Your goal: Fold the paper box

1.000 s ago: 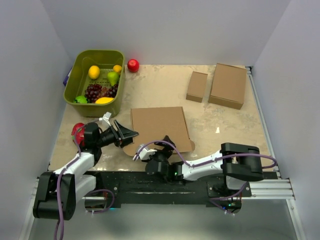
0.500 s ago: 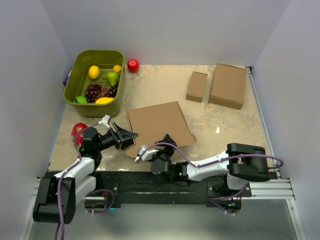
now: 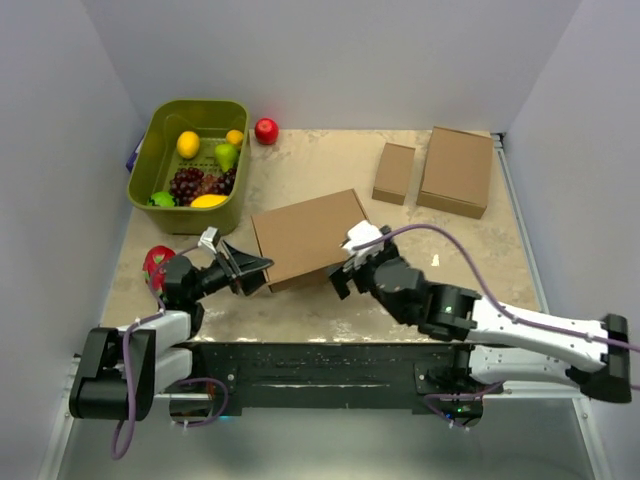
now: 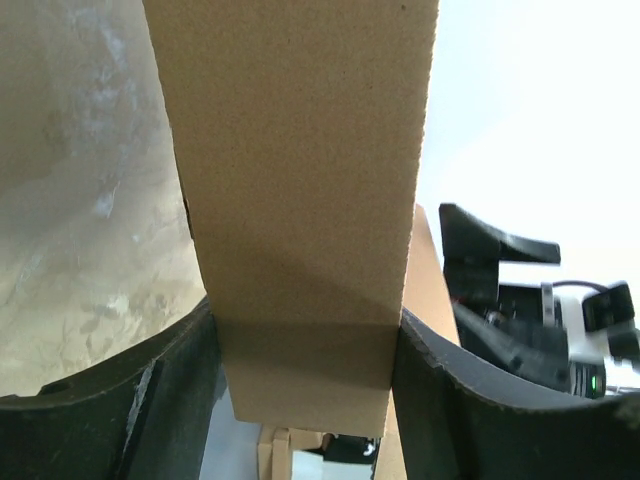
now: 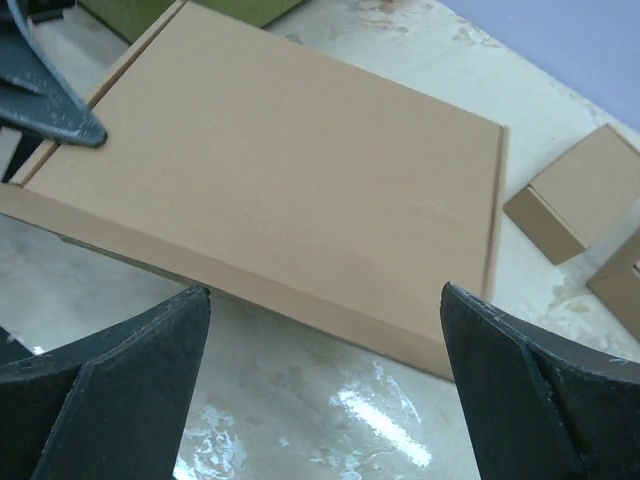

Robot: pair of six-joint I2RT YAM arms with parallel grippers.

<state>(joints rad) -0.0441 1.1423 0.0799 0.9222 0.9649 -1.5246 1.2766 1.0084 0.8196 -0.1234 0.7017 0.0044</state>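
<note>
The beige marbled tabletop [image 3: 330, 165] carries three brown cardboard boxes. The largest is the paper box [image 3: 305, 238], a shallow rectangular corrugated mailer with a plain flat top, lying skewed near the table's middle. An olive-green plastic bin [image 3: 150, 150] of fruit sits far left. At far right lie one medium flat brown box [image 3: 455, 170] and one small narrow brown box [image 3: 394, 173].

There are two grippers. The left gripper [image 3: 255, 272] is clamped on the mailer's left side wall, a grip that all three views show. The right gripper [image 3: 345, 265] hangs just off the near right corner, jaws wide apart. One red apple [image 3: 266, 130] shows overhead only.
</note>
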